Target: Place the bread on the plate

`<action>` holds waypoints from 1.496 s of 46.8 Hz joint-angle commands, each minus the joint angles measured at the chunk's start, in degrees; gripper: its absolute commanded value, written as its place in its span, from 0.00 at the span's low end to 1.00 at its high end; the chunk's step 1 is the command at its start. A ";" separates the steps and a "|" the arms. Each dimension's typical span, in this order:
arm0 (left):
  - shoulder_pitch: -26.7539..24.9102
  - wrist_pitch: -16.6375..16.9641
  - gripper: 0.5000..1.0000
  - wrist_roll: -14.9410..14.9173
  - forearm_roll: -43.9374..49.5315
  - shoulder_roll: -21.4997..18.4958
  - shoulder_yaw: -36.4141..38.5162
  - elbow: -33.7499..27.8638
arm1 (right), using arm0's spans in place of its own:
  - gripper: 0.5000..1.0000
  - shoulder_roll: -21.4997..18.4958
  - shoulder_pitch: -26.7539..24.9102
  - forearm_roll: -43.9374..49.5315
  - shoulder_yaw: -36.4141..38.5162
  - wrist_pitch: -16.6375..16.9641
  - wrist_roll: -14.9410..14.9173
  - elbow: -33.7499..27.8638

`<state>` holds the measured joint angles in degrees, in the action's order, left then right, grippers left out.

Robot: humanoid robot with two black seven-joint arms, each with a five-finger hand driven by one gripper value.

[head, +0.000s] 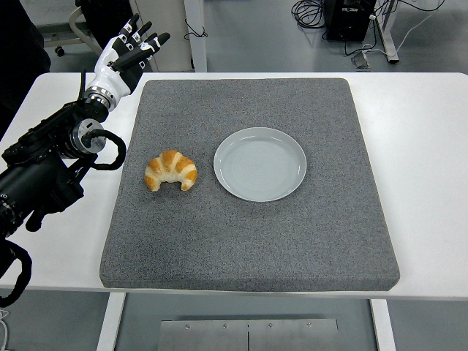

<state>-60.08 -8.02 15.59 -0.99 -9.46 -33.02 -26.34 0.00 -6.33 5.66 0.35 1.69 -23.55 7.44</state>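
Note:
A golden croissant (171, 170) lies on the grey mat (248, 234), just left of an empty pale grey plate (260, 164); the two are apart. My left hand (130, 48), white with black fingertips, is raised over the table's far left corner, beyond the mat's edge and well behind the croissant. Its fingers are spread and hold nothing. The black left arm (51, 164) stretches along the left side of the table. The right arm does not show.
The mat covers most of the white table (420, 146). A person in dark clothing stands at the top left, behind the table. Cables and a black box lie on the floor at the top right.

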 commanded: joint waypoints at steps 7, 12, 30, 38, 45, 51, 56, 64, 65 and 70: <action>-2.68 0.47 0.89 -0.21 -0.68 -1.88 8.66 -0.38 | 1.00 0.00 0.01 -0.03 0.00 -0.02 0.00 -0.06; -3.47 0.47 0.89 -0.04 -2.95 -2.58 13.06 -0.91 | 1.00 0.00 0.01 -0.03 0.00 -0.02 0.00 -0.06; -4.43 5.38 0.89 -0.65 -26.15 -15.58 18.07 -23.04 | 1.00 0.00 0.01 -0.03 0.00 -0.02 0.00 -0.06; -7.33 9.95 0.89 -3.20 -31.70 -22.09 25.97 -34.47 | 1.00 0.00 0.01 -0.03 0.00 -0.02 0.00 -0.06; -10.58 12.50 0.87 -5.40 -33.72 -26.22 34.50 -41.51 | 1.00 0.00 0.01 -0.03 0.00 -0.02 0.00 -0.06; -12.61 13.03 0.87 -6.54 -35.30 -28.77 39.60 -45.90 | 1.00 0.00 0.01 -0.03 0.00 -0.02 0.00 0.03; -12.87 13.30 0.87 -6.81 -38.64 -29.65 41.45 -46.79 | 1.00 0.00 0.01 -0.03 0.00 -0.10 0.00 0.03; -12.17 15.05 0.87 -6.63 -48.21 -30.36 41.89 -46.88 | 1.00 0.00 0.01 0.06 0.00 -0.02 0.00 -0.06; -12.08 15.40 0.87 -6.54 -49.27 -30.36 41.81 -46.88 | 1.00 0.00 0.01 -0.03 0.00 -0.10 0.00 -0.06; -11.47 15.93 0.87 -6.45 -50.60 -30.53 41.81 -47.93 | 1.00 0.00 0.01 -0.03 0.00 -0.02 0.00 0.03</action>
<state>-71.93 7.72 9.07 -51.10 -39.91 8.87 -73.46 0.00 -6.33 5.66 0.35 1.65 -23.55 7.43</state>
